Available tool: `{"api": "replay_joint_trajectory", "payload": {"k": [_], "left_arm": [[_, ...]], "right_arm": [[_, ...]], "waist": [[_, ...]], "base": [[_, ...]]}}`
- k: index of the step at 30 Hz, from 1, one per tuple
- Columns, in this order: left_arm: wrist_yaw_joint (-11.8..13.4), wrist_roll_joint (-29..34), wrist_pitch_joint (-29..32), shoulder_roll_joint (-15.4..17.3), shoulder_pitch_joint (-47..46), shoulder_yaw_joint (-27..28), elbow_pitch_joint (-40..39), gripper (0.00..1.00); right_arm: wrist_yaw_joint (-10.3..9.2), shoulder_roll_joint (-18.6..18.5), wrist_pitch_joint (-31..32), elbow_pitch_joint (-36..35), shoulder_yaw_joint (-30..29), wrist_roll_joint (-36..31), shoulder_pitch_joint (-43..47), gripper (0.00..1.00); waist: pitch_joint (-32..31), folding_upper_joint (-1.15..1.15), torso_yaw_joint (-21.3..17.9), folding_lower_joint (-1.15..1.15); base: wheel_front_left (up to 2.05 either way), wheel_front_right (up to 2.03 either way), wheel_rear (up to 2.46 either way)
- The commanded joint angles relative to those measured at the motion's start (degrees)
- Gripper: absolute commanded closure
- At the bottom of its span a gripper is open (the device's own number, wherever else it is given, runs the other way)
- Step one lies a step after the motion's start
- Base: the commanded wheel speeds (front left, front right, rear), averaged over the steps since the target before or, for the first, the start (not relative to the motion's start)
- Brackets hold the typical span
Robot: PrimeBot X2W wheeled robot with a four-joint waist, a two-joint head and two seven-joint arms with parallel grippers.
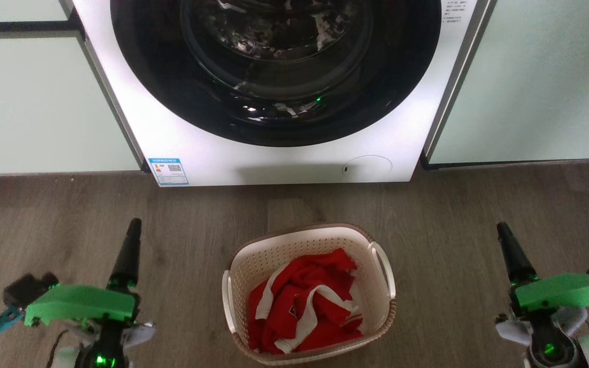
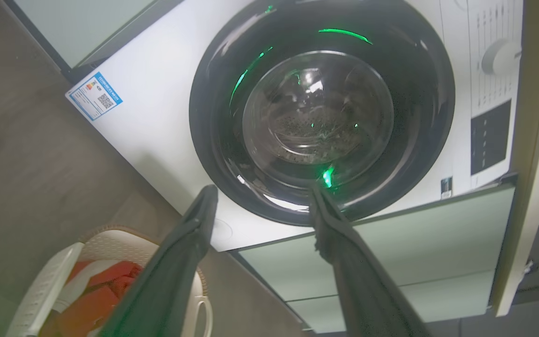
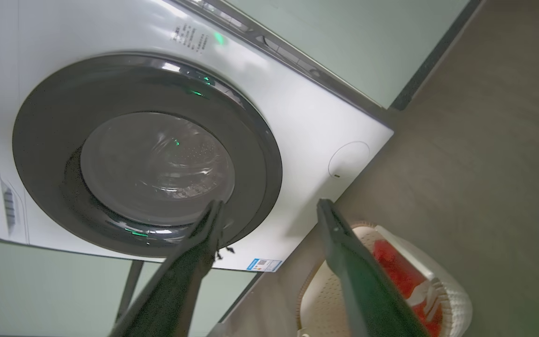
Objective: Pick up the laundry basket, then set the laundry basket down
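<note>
The laundry basket [image 1: 294,246] stands on the wood floor in front of the washing machine, cream-white and perforated, with a brown rim and white loop handles on both sides. Red and white clothes [image 1: 310,306] lie inside it. My left gripper [image 1: 133,230] hovers well to the basket's left, open and holding nothing. My right gripper [image 1: 504,232] hovers about as far to its right, also open and empty. In the left wrist view the left gripper [image 2: 262,192] has its fingers spread, with the basket [image 2: 115,241] at lower left. In the right wrist view the right gripper [image 3: 270,206] is spread, with the basket [image 3: 454,299] at lower right.
A white front-loading washing machine [image 1: 284,161] with a dark round door [image 1: 274,117], which looks shut, stands just behind the basket. Pale green cabinet panels [image 1: 34,102] flank it on both sides. Grey-brown wood floor [image 1: 453,214] lies around the basket.
</note>
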Motion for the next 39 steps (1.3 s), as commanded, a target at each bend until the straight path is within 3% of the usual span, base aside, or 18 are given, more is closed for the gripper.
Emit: {"api": "replay_joint_trajectory", "payload": {"k": [1,13,39], "left_arm": [[0.17,2.82,-0.78,1.41,-3.21,-0.10,-2.60,0.00],[2.40,17.12,-2.82,3.94,-3.35,-3.84,-4.90,0.00],[4.95,34.93,-4.04,5.91,-3.47,-8.37,-8.62,0.00]], "right_arm": [[-0.03,-1.16,-0.99,-2.67,0.62,-3.05,-2.85,0.00],[-0.04,-2.04,-3.01,-3.59,2.58,-16.80,-3.05,0.00],[-0.05,-2.85,-6.15,-4.81,6.01,-38.32,-3.50,0.00]], "waist": [[-0.03,0.00,-0.04,0.00],[-0.35,0.00,-0.07,0.00],[-0.12,0.00,-0.24,0.00]], "base": [[0.00,0.00,0.00],[0.00,0.00,0.00],[0.00,0.00,0.00]]}}
